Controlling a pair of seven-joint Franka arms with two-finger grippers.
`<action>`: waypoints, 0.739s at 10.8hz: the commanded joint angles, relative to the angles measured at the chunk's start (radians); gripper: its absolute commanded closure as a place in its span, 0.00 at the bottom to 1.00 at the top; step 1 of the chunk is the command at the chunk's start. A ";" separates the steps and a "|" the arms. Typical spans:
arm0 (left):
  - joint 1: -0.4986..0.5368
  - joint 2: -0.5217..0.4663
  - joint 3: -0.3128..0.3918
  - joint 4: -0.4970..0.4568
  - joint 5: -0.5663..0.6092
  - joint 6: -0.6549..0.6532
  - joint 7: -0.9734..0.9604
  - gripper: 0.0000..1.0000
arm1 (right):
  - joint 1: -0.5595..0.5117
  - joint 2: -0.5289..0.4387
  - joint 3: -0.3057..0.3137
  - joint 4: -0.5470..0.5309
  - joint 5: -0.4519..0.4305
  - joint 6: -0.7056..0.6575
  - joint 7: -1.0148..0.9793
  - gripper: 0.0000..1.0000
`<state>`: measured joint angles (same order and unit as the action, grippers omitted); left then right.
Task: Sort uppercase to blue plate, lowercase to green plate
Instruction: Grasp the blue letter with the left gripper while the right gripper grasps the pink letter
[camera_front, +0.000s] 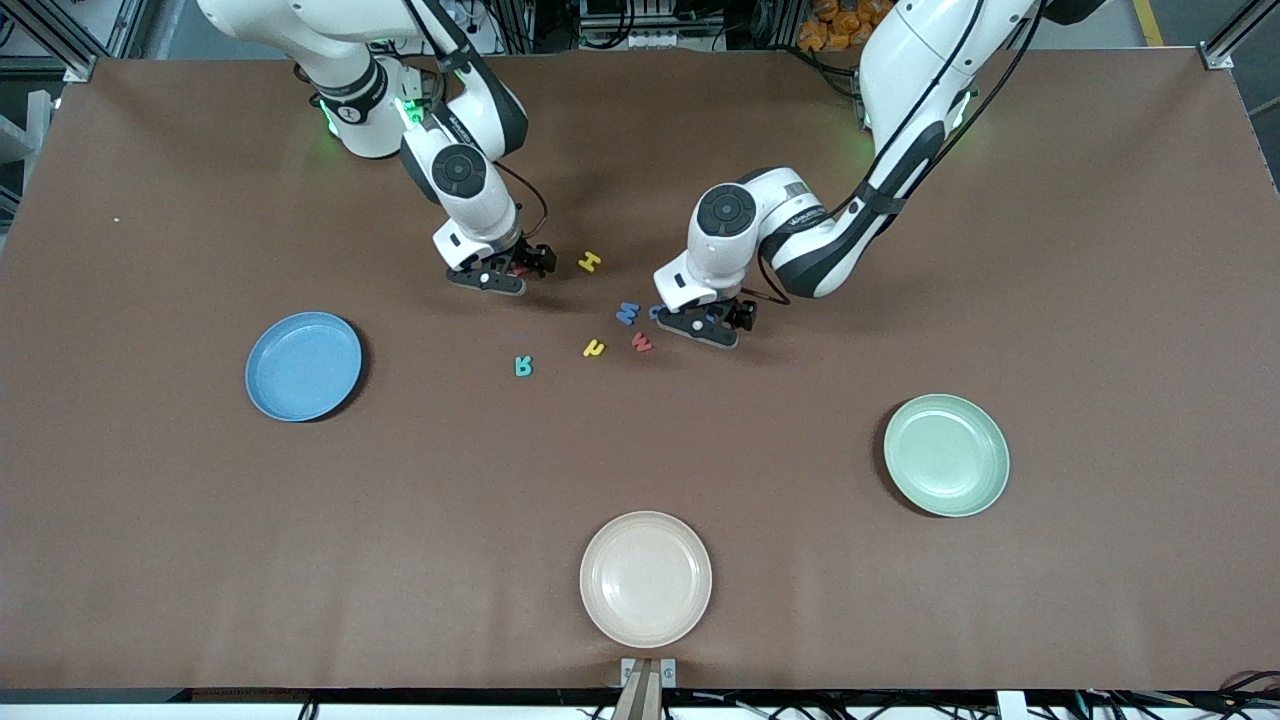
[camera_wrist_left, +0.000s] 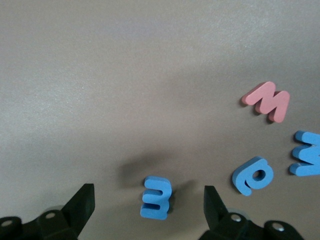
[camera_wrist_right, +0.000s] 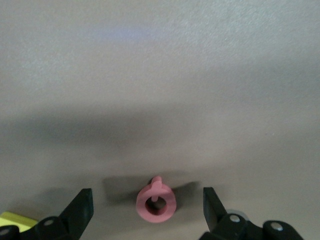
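Both grippers are down among the loose letters, fingers apart, nothing gripped.

The right gripper straddles the red Q, fingers spread either side without touching it; the yellow H lies just beside. The left gripper brackets the blue m-like letter the same way, with the blue a, blue W and red w close by. The yellow r-like letter and teal R sit nearer the front camera. The blue plate lies toward the right arm's end of the table, the green plate toward the left arm's end.
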<state>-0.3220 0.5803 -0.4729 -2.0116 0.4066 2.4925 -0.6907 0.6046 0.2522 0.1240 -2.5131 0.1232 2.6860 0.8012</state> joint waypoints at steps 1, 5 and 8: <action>0.011 -0.005 0.000 -0.035 0.032 0.049 -0.042 0.05 | 0.011 -0.014 0.025 -0.036 0.042 0.035 -0.017 0.12; 0.023 -0.004 0.002 -0.058 0.032 0.088 -0.046 0.10 | 0.008 -0.013 0.025 -0.061 0.042 0.094 -0.071 0.13; 0.009 -0.004 0.003 -0.058 0.032 0.088 -0.049 0.15 | -0.006 -0.010 0.025 -0.069 0.046 0.095 -0.105 0.21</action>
<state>-0.3103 0.5812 -0.4683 -2.0570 0.4071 2.5596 -0.7014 0.6034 0.2525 0.1450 -2.5569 0.1363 2.7581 0.7310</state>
